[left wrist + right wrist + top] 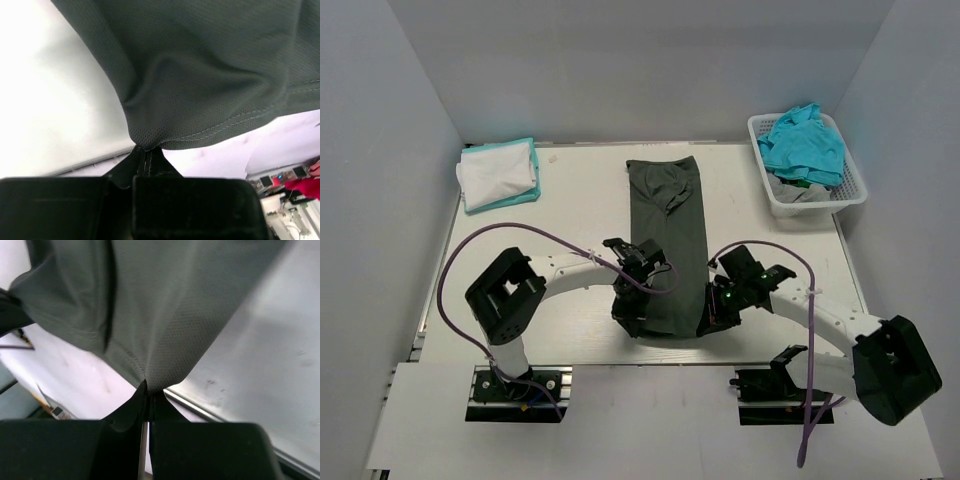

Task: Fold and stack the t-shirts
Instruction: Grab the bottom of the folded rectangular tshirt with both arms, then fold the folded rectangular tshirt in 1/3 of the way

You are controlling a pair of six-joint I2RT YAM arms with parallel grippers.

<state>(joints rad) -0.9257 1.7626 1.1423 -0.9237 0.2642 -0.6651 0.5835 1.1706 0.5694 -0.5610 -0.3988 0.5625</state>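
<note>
The left gripper [146, 150] and right gripper [148, 388] are each pinched closed on a near hem corner of the charcoal t-shirt [670, 230], which lies as a long strip down the table [570, 190] centre. Gripping both corners holds the hem level, presumably for folding it toward the collar.

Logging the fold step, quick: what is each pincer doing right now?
Left pincer: shut on the near left corner of the dark grey t-shirt.
Right pincer: shut on its near right corner.
</note>
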